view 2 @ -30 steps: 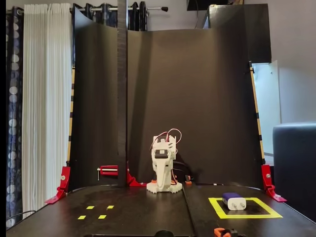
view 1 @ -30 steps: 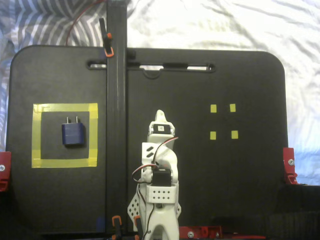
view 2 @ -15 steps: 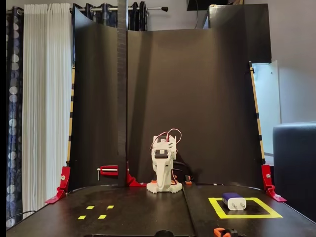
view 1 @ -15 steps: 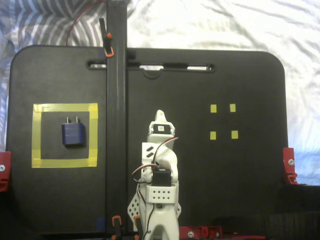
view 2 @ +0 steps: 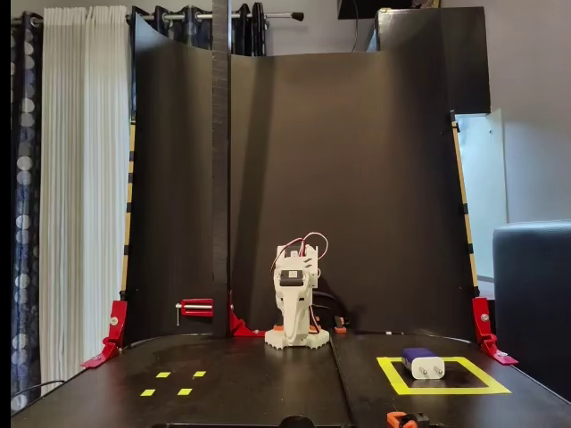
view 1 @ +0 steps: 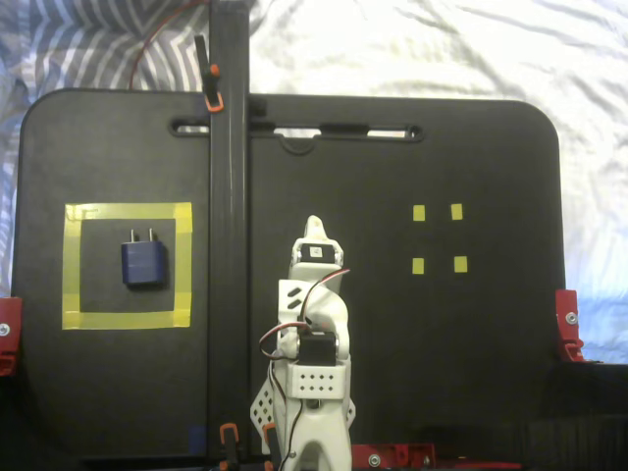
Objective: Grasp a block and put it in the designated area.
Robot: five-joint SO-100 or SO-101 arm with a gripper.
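- The block [view 1: 143, 263] lies inside the designated area [view 1: 71, 265], clear of the tape on every side.
- The gripper [view 1: 313, 232], folded at mid-worktop [view 1: 471, 334], holds nothing; it is shut.
- Placement looks complete.

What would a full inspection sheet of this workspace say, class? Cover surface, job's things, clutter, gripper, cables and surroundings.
Surface: black table, bare over most of its area.
Job's things: block lies inside the yellow tape square, prongs towards the table's far edge in the top-down fixed view.
Clutter: four small yellow markers; a black post clamped across the table.
Gripper: gripper folded back on the arm, away from the block; shut.
Cables: red and black wires on the arm.
Surroundings: black backdrop, curtain, red clamps.
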